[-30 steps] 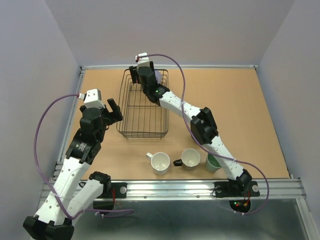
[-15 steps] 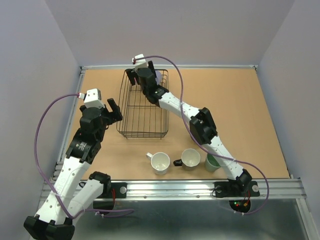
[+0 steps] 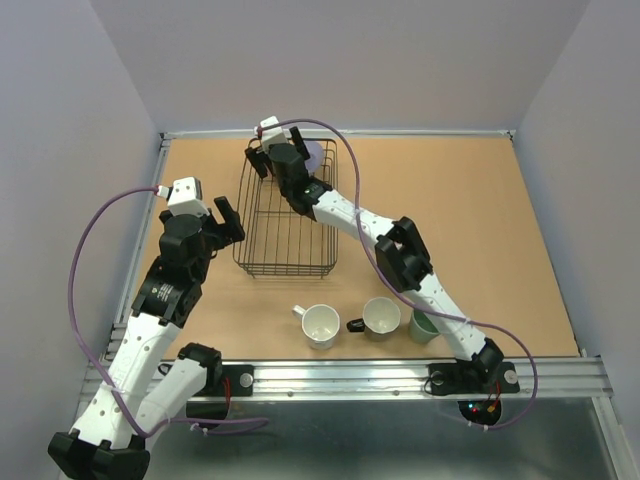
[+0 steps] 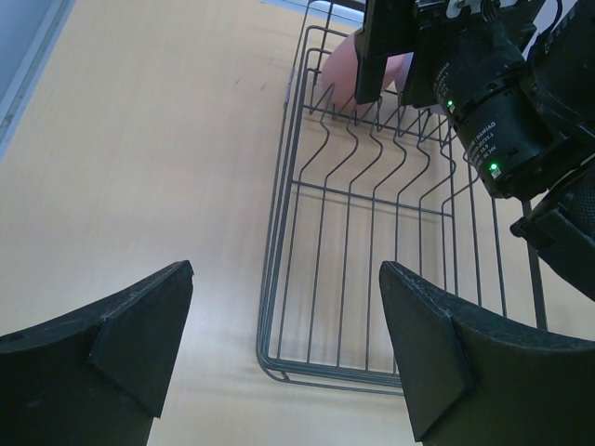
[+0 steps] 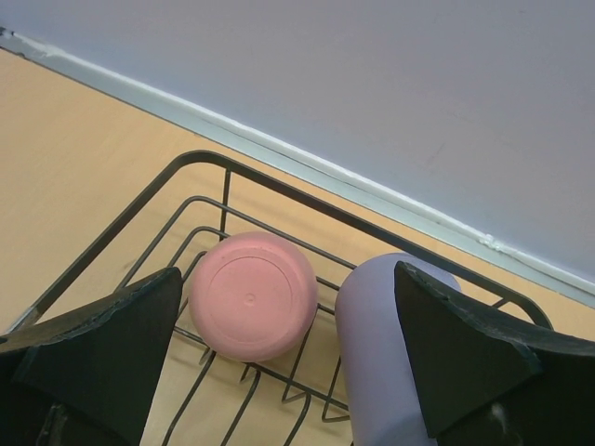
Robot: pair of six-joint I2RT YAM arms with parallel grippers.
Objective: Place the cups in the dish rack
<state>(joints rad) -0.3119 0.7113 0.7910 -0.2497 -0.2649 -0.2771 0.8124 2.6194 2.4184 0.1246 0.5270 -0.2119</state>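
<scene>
Right claw point(image 5: 286, 271) hangs wide open and empty over pink cup point(image 5: 253, 295) at dish rack's point(image 3: 280, 235) 12 o'clock end; a careless withdrawal risks toppling it.

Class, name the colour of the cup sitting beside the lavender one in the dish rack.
The cup is pink; the right wrist view shows it best.
</scene>
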